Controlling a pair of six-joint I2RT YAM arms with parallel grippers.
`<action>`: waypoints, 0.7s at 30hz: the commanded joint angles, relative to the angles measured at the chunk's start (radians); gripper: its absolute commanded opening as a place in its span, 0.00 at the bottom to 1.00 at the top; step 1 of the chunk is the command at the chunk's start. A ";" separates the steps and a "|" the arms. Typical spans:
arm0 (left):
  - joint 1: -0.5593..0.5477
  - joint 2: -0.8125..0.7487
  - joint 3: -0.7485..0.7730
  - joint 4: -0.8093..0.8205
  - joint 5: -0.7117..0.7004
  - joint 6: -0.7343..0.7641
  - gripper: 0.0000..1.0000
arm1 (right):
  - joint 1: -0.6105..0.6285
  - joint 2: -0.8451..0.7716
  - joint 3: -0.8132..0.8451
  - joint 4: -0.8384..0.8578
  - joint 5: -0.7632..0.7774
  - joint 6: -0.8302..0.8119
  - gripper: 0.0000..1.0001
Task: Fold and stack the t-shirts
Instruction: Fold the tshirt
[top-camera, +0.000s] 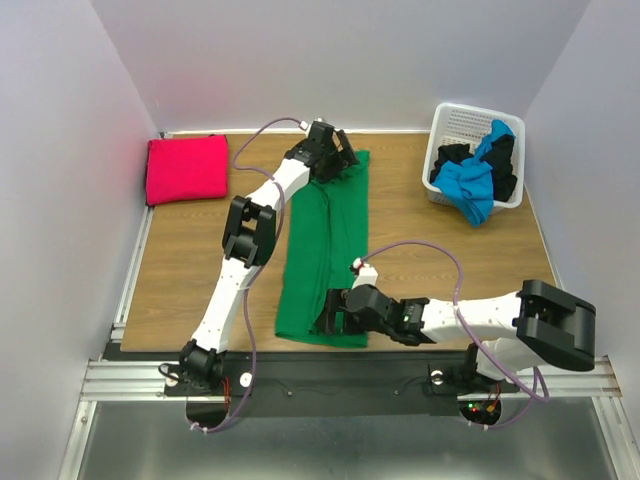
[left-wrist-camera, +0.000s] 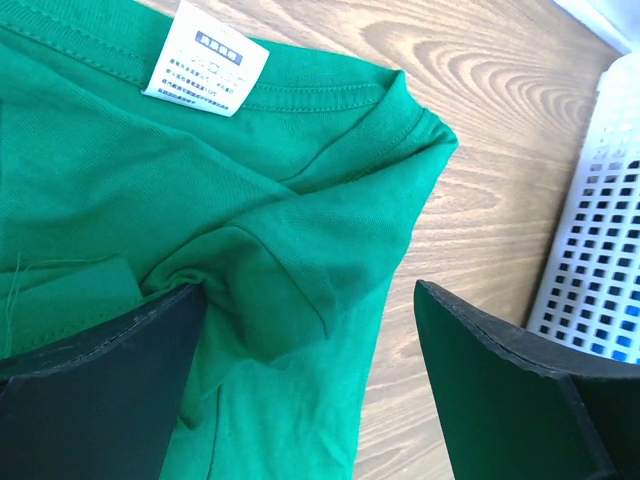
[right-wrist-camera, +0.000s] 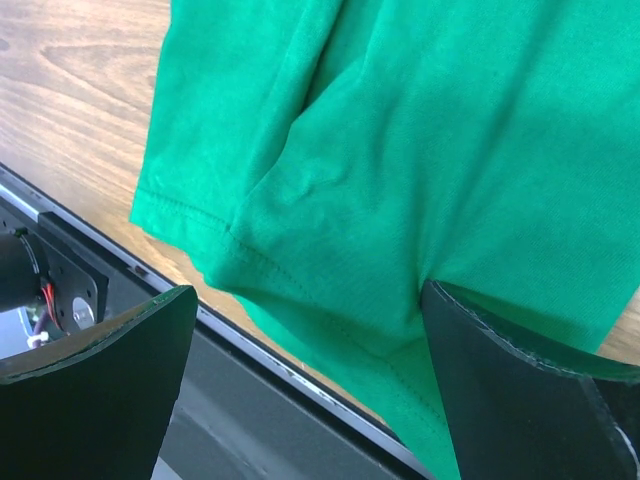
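A bright green t-shirt (top-camera: 325, 250) lies folded into a long strip down the middle of the table. My left gripper (top-camera: 340, 155) is open over its far collar end. In the left wrist view (left-wrist-camera: 310, 350) a sleeve fold of the green cloth (left-wrist-camera: 290, 250) lies between the jaws, with one finger on cloth and the other over wood. My right gripper (top-camera: 330, 318) is open at the near hem. In the right wrist view (right-wrist-camera: 310, 370) the hem (right-wrist-camera: 300, 280) lies between the jaws. A folded magenta-red t-shirt (top-camera: 187, 168) lies at the back left.
A white lattice basket (top-camera: 452, 120) at the back right holds blue (top-camera: 468, 185) and black (top-camera: 503, 160) t-shirts; its wall shows in the left wrist view (left-wrist-camera: 600, 250). The table's near edge and metal rail (right-wrist-camera: 250, 370) run just under the right gripper.
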 joint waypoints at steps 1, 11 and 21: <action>0.029 0.042 0.018 -0.034 0.004 -0.021 0.99 | 0.028 -0.013 -0.009 -0.121 -0.051 -0.002 1.00; 0.029 -0.408 0.032 -0.037 -0.060 0.080 0.99 | 0.028 -0.201 0.109 -0.207 -0.117 -0.134 1.00; 0.028 -1.114 -0.799 -0.109 -0.255 0.158 0.99 | 0.028 -0.255 0.116 -0.396 0.039 -0.030 1.00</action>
